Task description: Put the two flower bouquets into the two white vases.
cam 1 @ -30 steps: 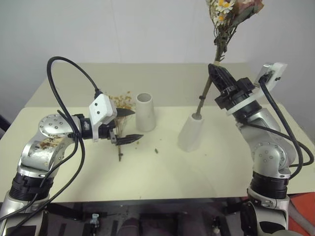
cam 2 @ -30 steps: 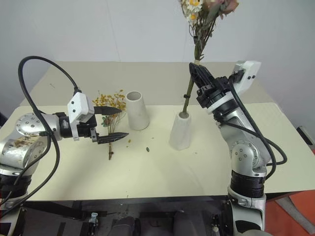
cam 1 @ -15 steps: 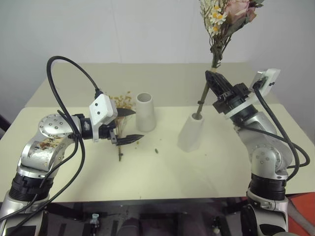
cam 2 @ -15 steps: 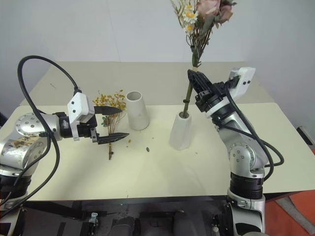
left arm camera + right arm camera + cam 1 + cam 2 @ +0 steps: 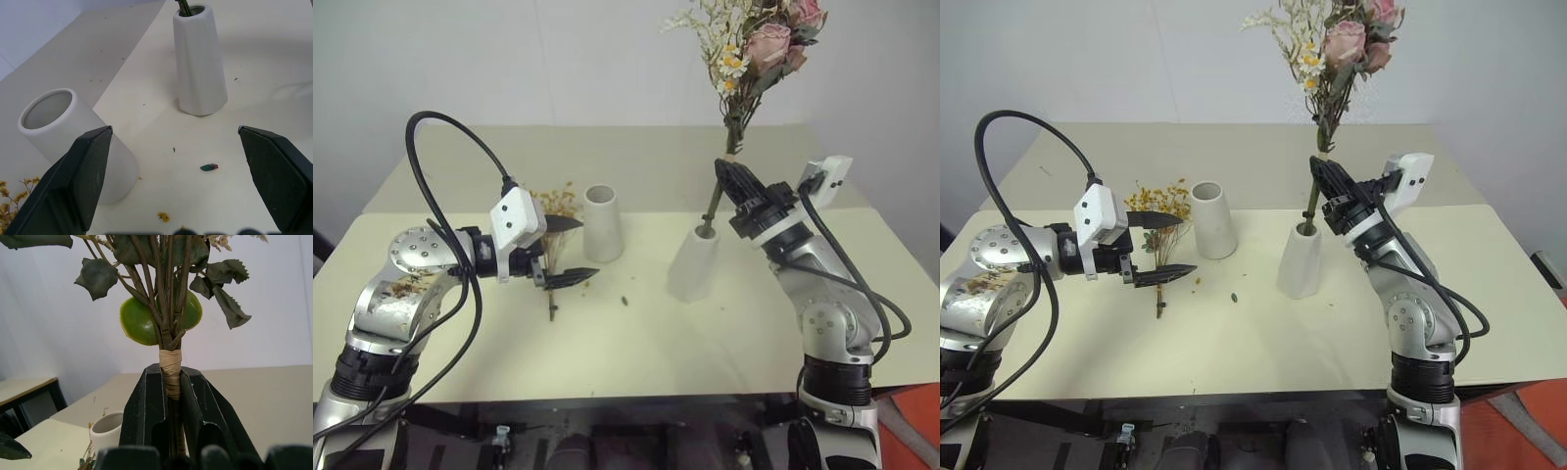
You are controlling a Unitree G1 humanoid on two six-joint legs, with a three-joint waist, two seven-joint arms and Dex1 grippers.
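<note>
The rose bouquet (image 5: 759,54) stands nearly upright from the head camera's left eye, blooms high above the table (image 5: 636,343) and its bound stems running down into the mouth of the nearer white vase (image 5: 693,264). The right gripper (image 5: 729,176) is clenched on those stems well above the vase's rim, so the long axis of the bunch already lines up with the opening below the jaws, leaning slightly.

From the right eye, the small yellow bouquet (image 5: 1160,211) lies flat on the table beside the empty second vase (image 5: 1213,219), its stems (image 5: 1159,294) pointing toward the robot. The left gripper (image 5: 1160,247) hovers with jaws spread wide and holding nothing, directly over those stems, which makes the left arm by far the nearer one for that bunch.

The left wrist camera looks between its two parted fingers (image 5: 88,171) at both vases: the empty one (image 5: 78,142) close by, the other (image 5: 199,61) farther off with dark stems (image 5: 184,7) in its mouth.

The right wrist camera shows the fingers (image 5: 144,411) pinching the taped binding (image 5: 170,372) of the rose bunch, stems vertical between them. Judged from this, release depends on the stems seating deeper in the vase.
</note>
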